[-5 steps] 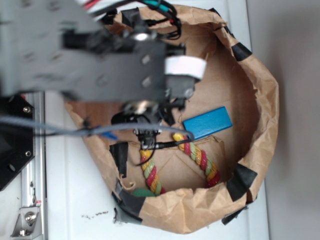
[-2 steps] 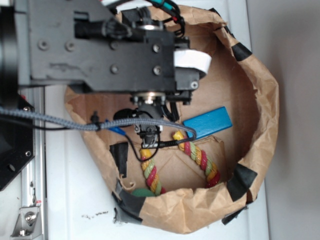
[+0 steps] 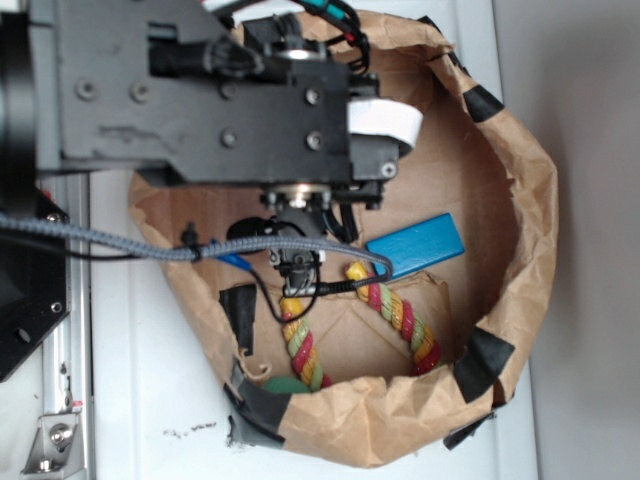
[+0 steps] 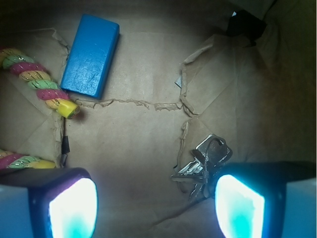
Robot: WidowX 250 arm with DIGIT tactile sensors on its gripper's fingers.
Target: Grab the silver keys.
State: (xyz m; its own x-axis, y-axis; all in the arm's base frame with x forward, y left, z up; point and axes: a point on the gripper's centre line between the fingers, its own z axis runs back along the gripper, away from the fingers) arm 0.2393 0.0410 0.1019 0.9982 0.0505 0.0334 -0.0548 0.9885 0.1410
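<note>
In the outside view, my big black arm (image 3: 200, 100) hangs over a brown paper bag (image 3: 520, 200) that sits on a white table (image 3: 150, 400). My end effector (image 3: 297, 262) is down inside the bag, but I cannot tell from here how wide it is open. A blue block (image 3: 416, 245) lies to the right of it. A rope (image 3: 400, 315) with red, yellow and green stripes curls along the near side of the bag. Black tape (image 3: 482, 362) sticks on the bag's rim. I cannot see the keys in this view. A white label on my arm is too blurry to read.

In the wrist view, my end effector (image 4: 153, 208) is wide open and holds nothing. Its two fingers (image 4: 74, 208) glow blue-white at the bottom. The silver keys (image 4: 205, 161) are a small shiny grey bunch, flat and jumbled. They lie on the bag floor just beside my right finger, partly behind it. The blue block (image 4: 91, 55) is far off to the upper left, touching the rope (image 4: 42, 87). I see no writing here.
</note>
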